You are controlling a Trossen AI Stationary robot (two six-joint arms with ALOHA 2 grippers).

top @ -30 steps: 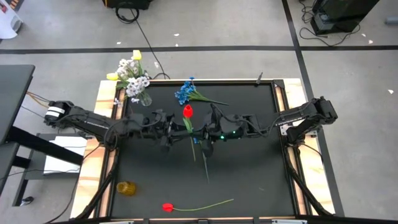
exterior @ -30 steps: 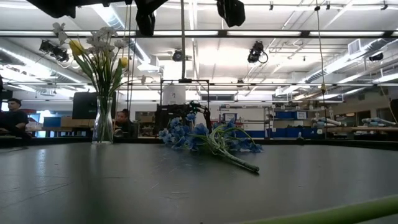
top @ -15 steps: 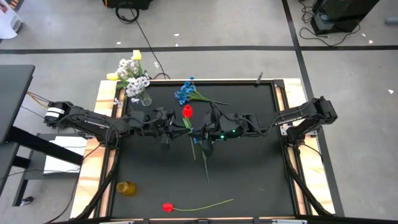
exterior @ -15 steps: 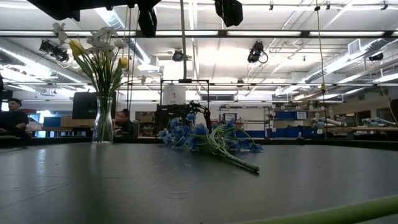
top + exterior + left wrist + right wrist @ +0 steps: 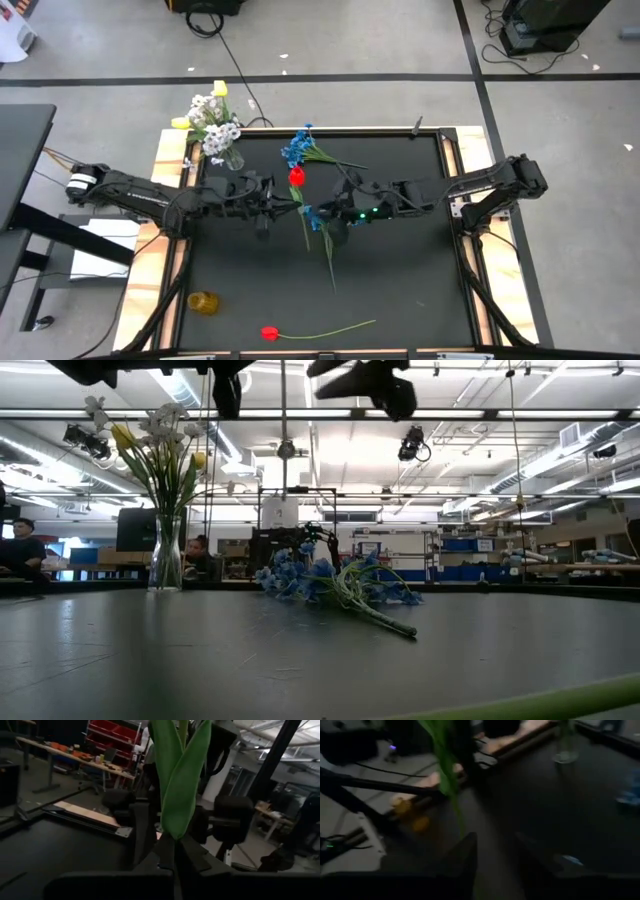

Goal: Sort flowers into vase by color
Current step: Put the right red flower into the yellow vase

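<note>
Above mid-table: left gripper (image 5: 283,197) clamped shut on the stalk of a red tulip (image 5: 296,177), blossom just beyond the fingertips toward the far edge, green stalk trailing back toward the near edge. Right gripper (image 5: 328,214) just beside it, fingers parted in its wrist view, stalk passing loose ahead of them. Blue blossom cluster (image 5: 297,148) lying flat close beyond the tulip's head, short of the far rim. Off to the left gripper's outer side, at the far left corner, glass vase (image 5: 233,158) holding white and yellow blooms. Well behind both grippers, second red tulip (image 5: 270,332) along the near edge, amber cup (image 5: 203,302) near the left rim. Dark mat (image 5: 400,290) bare over the near right quarter.
</note>
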